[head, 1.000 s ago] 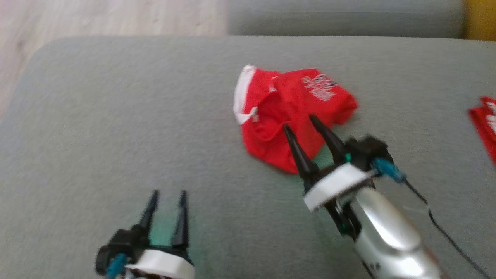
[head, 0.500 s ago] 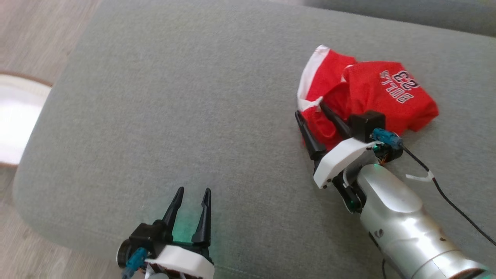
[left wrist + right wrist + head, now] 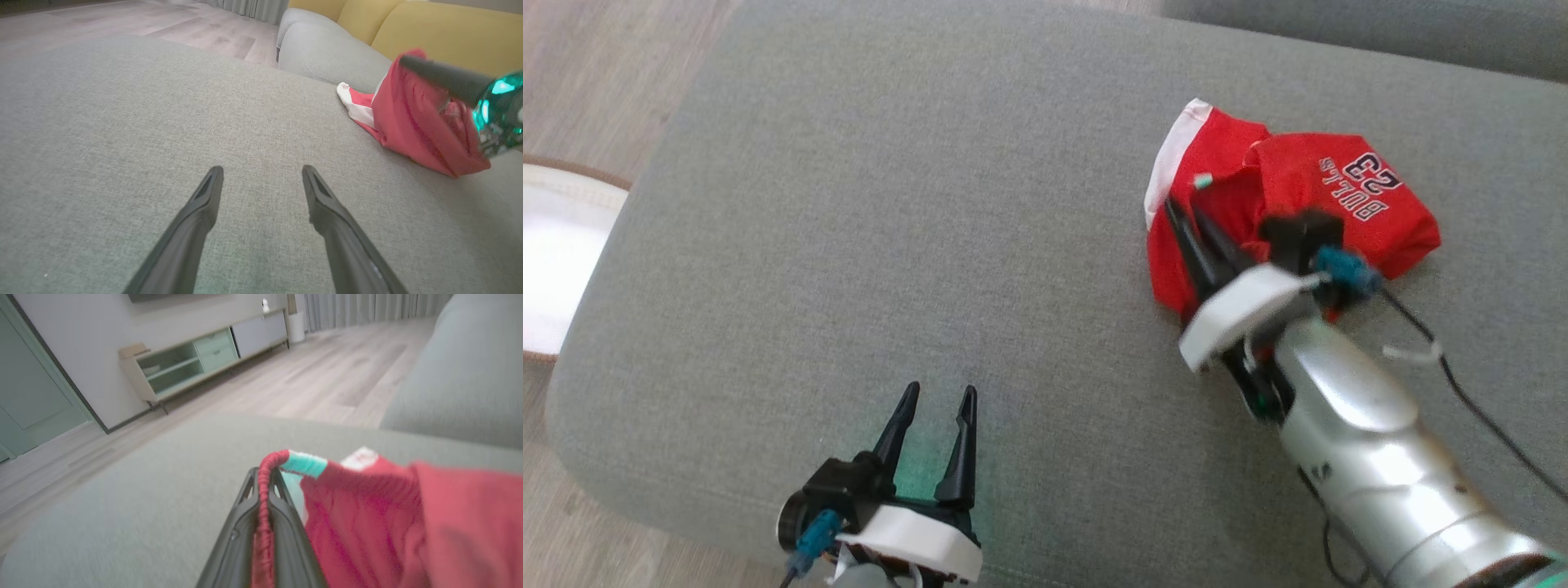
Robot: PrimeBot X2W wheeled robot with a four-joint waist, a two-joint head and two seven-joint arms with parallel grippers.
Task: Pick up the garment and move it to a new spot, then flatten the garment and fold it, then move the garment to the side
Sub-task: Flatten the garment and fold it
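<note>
right wrist view: low cabinet [image 3: 184, 365] far beyond garment [image 3: 388, 510]

Head view steeply down; both wrist views low, close; shared cushion [image 3: 849, 245], garment [image 3: 1290, 167].

Big grey fabric seat cushion [image 3: 890, 204] fills the mid scene. Pale wood-plank floor [image 3: 596, 73] far left, w/ round white brown-rimmed rug [image 3: 556, 245]. Yellow back cushions [image 3: 429, 28] far right. Low beige cabinet [image 3: 184, 363] by the far wall.

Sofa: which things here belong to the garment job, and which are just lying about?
Job:
red garment
right gripper, shut on its edge
left gripper, open
grey sofa seat

Lying about:
yellow cushions
cabinet
pale round thing on floor
</note>
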